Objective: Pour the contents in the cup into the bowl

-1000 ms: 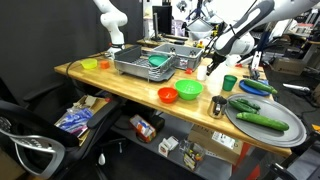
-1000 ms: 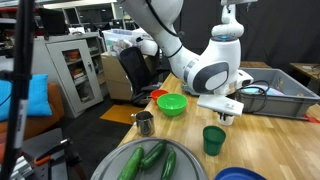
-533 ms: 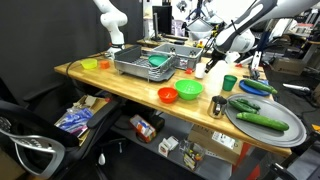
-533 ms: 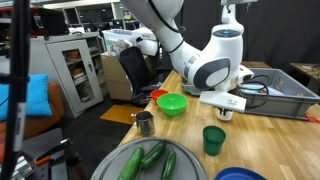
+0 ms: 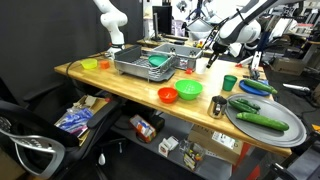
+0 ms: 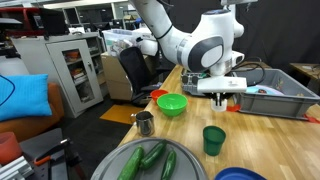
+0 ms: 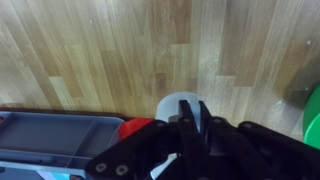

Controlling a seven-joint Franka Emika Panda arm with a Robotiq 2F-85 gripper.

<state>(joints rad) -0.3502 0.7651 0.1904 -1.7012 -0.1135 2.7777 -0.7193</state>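
Closest in, a grey tray carries three cucumbers, and a blue bowl peeks in at its three o'clock. One step back stands the green cup, upright on the wooden table and touched by nothing. A small metal cup sits at the green cup's ten o'clock, well apart from it. Further along, at the green cup's eleven o'clock, there's the green bowl, open side up, with a red bowl tucked just behind it.

Now the gripper: it hangs in the air at the green cup's twelve o'clock, pointing down, clear of cup and table. From the wrist view its jaws sit almost together with something between them. Below the fingertips in that view hangs a pale round thing, held clear of the wood; what it is I can't tell. Farthest back, at the gripper's three o'clock, the grey divided bin rests on the table.
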